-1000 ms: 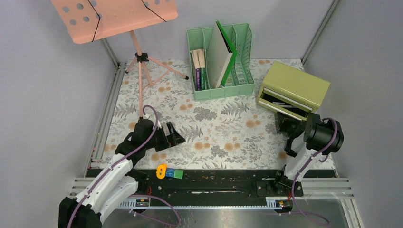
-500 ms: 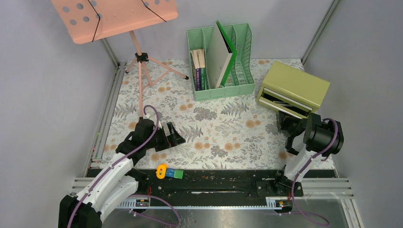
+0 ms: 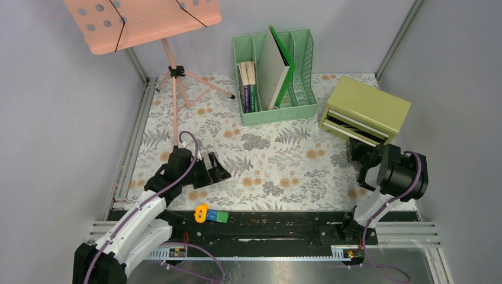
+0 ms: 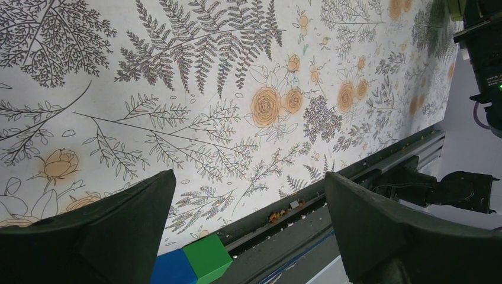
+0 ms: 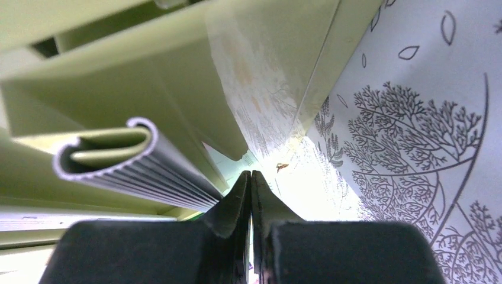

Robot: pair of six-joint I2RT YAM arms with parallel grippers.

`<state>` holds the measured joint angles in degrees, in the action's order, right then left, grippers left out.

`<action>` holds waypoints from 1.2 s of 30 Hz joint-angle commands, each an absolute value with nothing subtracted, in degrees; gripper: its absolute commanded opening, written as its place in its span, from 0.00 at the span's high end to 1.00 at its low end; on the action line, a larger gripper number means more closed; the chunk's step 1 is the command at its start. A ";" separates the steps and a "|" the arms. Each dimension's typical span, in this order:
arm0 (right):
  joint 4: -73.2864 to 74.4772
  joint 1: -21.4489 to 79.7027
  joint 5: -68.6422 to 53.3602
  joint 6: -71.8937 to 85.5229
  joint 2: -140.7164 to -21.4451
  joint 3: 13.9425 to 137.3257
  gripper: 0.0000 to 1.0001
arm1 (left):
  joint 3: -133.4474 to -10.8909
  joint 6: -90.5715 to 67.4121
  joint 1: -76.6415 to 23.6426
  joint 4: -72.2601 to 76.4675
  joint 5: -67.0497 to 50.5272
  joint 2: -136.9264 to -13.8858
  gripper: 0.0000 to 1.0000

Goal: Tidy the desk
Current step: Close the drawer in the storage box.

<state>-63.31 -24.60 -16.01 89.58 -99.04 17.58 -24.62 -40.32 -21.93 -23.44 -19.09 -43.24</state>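
The desk (image 3: pixel 278 160) is a fern-and-flower cloth top framed by metal rails. My left gripper (image 3: pixel 216 168) hovers low over its near left part, jaws wide open and empty; in the left wrist view the gripper (image 4: pixel 248 189) frames bare cloth and the near rail. My right gripper (image 3: pixel 356 152) is shut with nothing in it, its tip just in front of the olive-green drawer box (image 3: pixel 365 111). In the right wrist view the closed fingertips (image 5: pixel 251 178) sit below a drawer's grey handle (image 5: pixel 118 155).
A green file organizer (image 3: pixel 299 71) holding books stands at the back centre. A pink music stand (image 3: pixel 142 21) rises at the back left on a tripod. Yellow, blue and green blocks (image 3: pixel 211 215) lie on the near rail; the green block (image 4: pixel 204 257) shows by my left finger.
The right arm has drawn back slightly toward the near right, and the box's lower drawer looks a little further in. The left arm has not moved.
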 commanded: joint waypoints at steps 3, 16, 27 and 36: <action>-58.78 -24.87 -18.05 86.00 -93.09 19.15 1.00 | -25.94 -41.92 -21.71 -17.90 -20.94 -44.14 0.01; -19.36 -24.86 -22.65 63.91 -60.66 17.71 1.00 | -34.80 -47.47 -35.04 -0.93 -20.92 -62.32 0.05; 7.21 -24.87 -22.67 46.96 -43.47 25.00 1.00 | -58.88 -52.95 -49.02 9.68 -22.28 -93.20 0.21; 16.48 -24.87 -20.82 41.50 -36.55 22.94 0.97 | -73.27 -67.27 -50.43 22.44 -22.76 -113.34 0.48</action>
